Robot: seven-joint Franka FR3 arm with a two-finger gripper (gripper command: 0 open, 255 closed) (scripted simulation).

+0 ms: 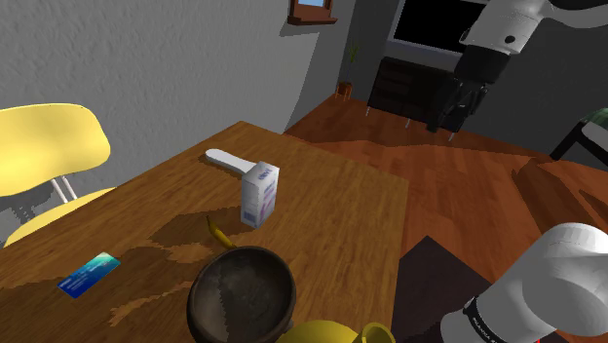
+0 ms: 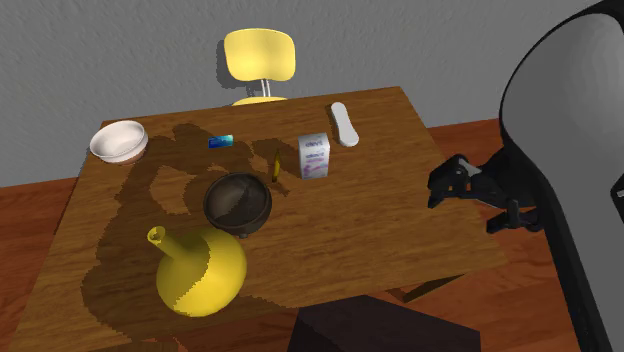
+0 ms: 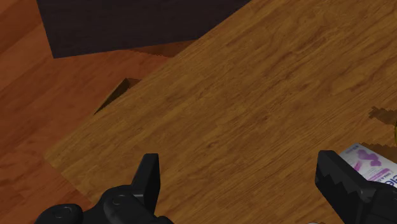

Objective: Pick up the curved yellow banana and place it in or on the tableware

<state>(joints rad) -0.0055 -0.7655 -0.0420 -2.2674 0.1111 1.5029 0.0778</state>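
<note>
1. Lettering: one white carton (image 1: 259, 194) carries purple print, too small to read.
2. Count: one yellow banana (image 1: 219, 231) lies on the wooden table (image 1: 341, 209), between the carton and a dark bowl (image 1: 242, 295); second bowl, white (image 2: 118, 141); one blue card (image 1: 88, 274).
3. Gripper (image 3: 238, 168) hangs above the table, fingers apart, holding nothing.

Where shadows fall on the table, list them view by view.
Second exterior view: a broad, jagged-edged shadow covers the table on that view's left, over the dark bowl and yellow jug. Shoulder view: a stepped shadow lies beside the banana. Wrist view: a small jagged patch near the white box.
</note>
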